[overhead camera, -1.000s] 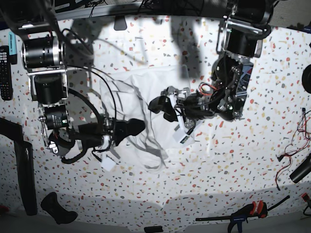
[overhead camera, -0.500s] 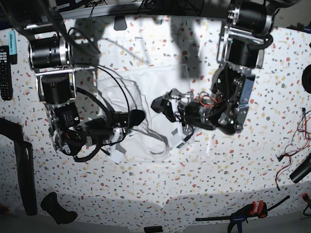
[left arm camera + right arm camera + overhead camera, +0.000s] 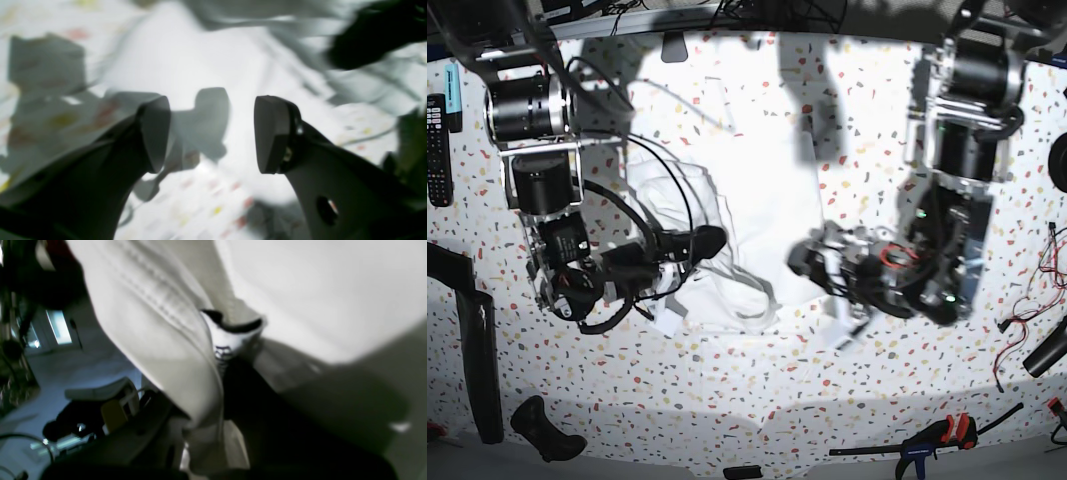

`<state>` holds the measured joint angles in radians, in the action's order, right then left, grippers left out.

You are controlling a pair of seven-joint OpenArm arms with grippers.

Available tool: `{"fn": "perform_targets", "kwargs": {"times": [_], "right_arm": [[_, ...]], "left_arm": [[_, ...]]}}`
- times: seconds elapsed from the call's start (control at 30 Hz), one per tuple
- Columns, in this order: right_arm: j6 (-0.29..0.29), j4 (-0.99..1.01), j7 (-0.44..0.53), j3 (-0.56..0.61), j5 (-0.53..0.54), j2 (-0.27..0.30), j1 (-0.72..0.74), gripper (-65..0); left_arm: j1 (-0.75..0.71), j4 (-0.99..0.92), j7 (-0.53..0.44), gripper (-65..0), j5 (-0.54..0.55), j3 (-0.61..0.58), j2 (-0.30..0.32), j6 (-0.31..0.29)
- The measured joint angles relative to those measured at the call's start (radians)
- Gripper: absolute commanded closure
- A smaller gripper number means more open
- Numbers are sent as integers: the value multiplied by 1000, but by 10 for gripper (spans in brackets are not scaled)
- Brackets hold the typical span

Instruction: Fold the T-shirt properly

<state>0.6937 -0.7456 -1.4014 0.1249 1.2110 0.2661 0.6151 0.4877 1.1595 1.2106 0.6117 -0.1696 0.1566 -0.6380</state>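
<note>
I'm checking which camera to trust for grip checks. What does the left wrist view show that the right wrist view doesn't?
Only the left wrist view: the left claw with both fingers apart and nothing between them, hanging over speckled table. Only the right wrist view: a stitched hem of the T-shirt draped close to the lens, with a small printed label and blurred room background. Both share the white T-shirt fabric; neither shows the whole garment.
</note>
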Motion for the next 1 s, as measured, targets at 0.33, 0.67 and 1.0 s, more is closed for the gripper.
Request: {"fn": "perform_targets", "kwargs": {"times": [0.33, 0.67, 1.0], "right_arm": [[0, 0, -3, 0, 237, -23, 47, -226], [0, 0, -5, 42, 196, -171, 44, -226], [0, 0, -3, 45, 21, -202, 44, -226]], "left_arm": [[-11, -1, 2, -383, 236, 0, 198, 45], [-21, -1, 4, -383, 235, -1, 206, 44], [-21, -1, 2, -382, 235, -1, 206, 44]]}}
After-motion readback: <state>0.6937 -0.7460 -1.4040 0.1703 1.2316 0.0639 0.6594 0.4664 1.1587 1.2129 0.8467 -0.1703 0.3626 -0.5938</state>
